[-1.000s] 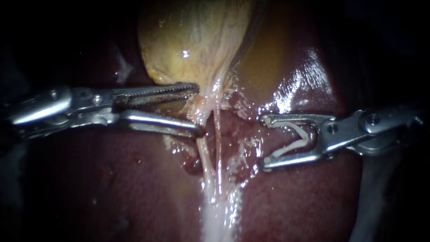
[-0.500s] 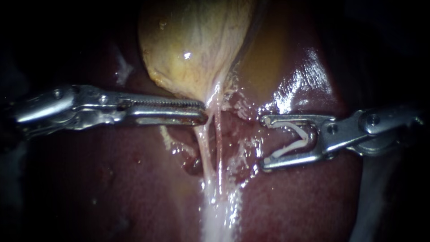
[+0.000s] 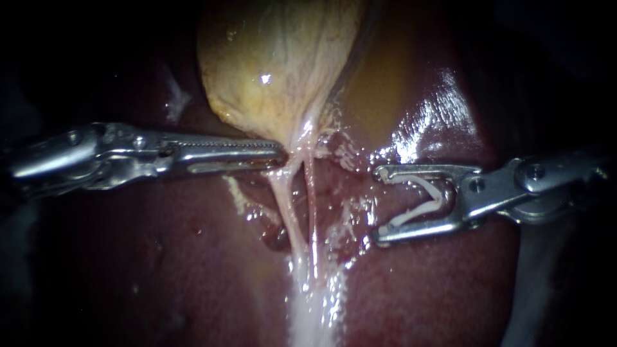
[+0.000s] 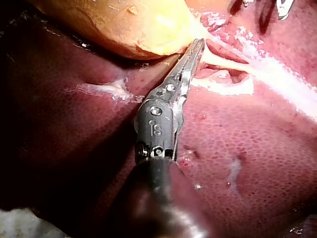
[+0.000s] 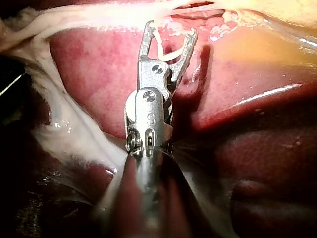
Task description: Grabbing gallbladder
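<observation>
The yellowish gallbladder (image 3: 276, 71) lies on the dark red liver (image 3: 193, 257) and narrows to a pale neck. My left instrument (image 3: 281, 154) comes in level from the left. Its toothed jaws lie together, pinching tissue at the neck's left edge. In the left wrist view its tips (image 4: 199, 43) sit right under the gallbladder (image 4: 133, 25). My right instrument (image 3: 380, 202) hovers over the liver, right of the neck and apart from it. Its jaws stand wide with a white clip (image 3: 424, 196) seated between them, as the right wrist view (image 5: 170, 29) also shows.
Two thin pale tubes (image 3: 289, 212) run side by side from the neck down into a white band of tissue (image 3: 312, 308). Wet, glistening liver (image 3: 437, 115) surrounds everything. The edges of the endoscope view are dark.
My left instrument's jaws have gone from open around the neck's edge to shut on it, then drew slightly left, bending the nearer tube toward them. The right instrument has not moved.
</observation>
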